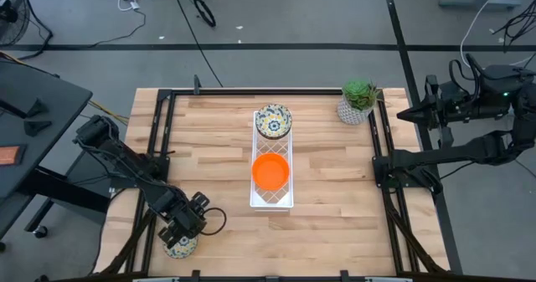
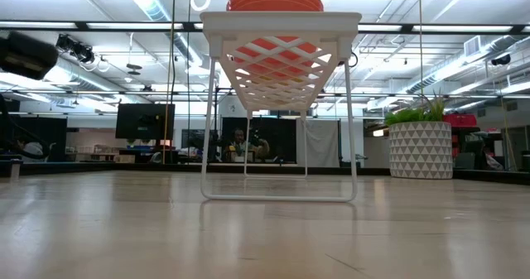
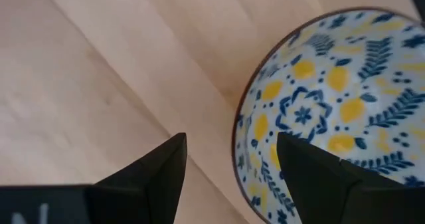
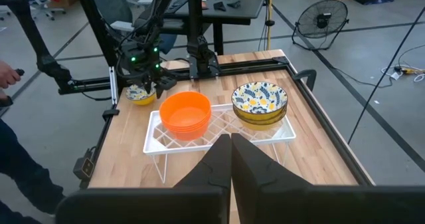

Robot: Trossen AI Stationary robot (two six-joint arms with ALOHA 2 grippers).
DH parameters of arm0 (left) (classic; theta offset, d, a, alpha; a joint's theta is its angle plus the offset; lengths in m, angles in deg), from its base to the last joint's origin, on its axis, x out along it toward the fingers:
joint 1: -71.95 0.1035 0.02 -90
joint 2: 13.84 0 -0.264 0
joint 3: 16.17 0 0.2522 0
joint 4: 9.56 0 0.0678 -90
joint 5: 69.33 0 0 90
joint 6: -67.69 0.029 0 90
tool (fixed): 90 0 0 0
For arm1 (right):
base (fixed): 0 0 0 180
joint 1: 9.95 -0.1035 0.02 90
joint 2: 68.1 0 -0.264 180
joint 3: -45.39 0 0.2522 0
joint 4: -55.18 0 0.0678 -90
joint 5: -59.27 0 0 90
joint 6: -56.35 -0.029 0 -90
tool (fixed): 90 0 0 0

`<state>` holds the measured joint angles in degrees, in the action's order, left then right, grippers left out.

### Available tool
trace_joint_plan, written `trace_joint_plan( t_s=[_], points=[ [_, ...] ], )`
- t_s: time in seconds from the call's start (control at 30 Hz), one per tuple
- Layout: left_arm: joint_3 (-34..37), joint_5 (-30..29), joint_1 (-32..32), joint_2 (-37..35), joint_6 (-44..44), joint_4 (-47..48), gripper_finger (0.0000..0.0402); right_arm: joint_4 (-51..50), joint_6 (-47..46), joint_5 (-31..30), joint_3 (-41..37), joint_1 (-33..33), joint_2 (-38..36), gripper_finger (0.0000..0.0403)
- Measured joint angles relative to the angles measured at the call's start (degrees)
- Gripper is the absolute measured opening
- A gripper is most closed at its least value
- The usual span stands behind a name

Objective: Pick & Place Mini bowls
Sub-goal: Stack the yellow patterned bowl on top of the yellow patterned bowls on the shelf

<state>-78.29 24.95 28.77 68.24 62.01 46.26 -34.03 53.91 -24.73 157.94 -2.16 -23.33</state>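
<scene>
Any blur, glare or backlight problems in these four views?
Left wrist view: the patterned bowl fills the right side of the frame so close that it looks soft, as do the left gripper fingers. Low view: bright ceiling lights backlight the white rack, and the table shows sheen. High view and right wrist view: evenly lit, no strong glare.

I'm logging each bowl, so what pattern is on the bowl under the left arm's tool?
The bowl is white with blue leaves and flowers and yellow dots, clearest in the left wrist view.
</scene>
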Motion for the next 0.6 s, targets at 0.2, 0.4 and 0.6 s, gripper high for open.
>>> trace_joint_plan(
  t_s=[0.2, 0.4, 0.6],
  points=[
    [1.0, 0.0, 0.0, 0.0, -5.6, -0.3, 0.0238, 0.0, 0.0, 0.0, 0.0, 0.0, 0.0, 0.0011],
    [1.0, 0.0, 0.0, 0.0, -7.6, -0.3, 0.0227, 0.0, 0.0, 0.0, 0.0, 0.0, 0.0, 0.0011],
    [1.0, 3.0, 0.0, 0.0, -8.9, -0.2, 0.0178, 0.0, 0.0, 0.0, 0.0, 0.0, 0.0, 0.0011]
  ],
)
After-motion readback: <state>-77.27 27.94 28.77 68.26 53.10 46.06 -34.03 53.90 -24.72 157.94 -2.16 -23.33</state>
